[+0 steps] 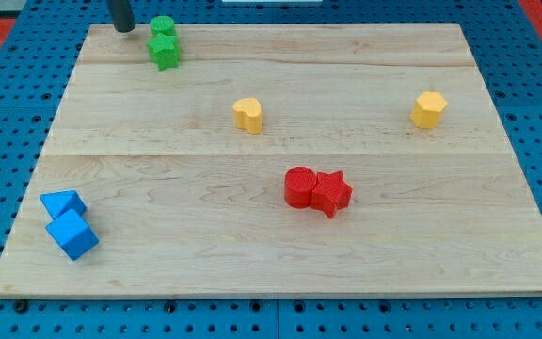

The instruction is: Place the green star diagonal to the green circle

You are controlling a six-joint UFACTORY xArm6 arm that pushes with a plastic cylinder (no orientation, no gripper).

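The green star [166,53] lies near the board's top left, touching the green circle [163,26], which sits just above it at the board's top edge. My tip [122,28] is a dark rod end at the top left. It stands left of the green circle and up-left of the green star, a short gap away from both.
A yellow block [247,114] sits at centre, a yellow hexagon [428,109] at right. A red circle [300,186] touches a red star [331,193] below centre. Two blue blocks [63,204] [72,234] sit at the lower left. The wooden board [497,235] lies on a blue pegboard.
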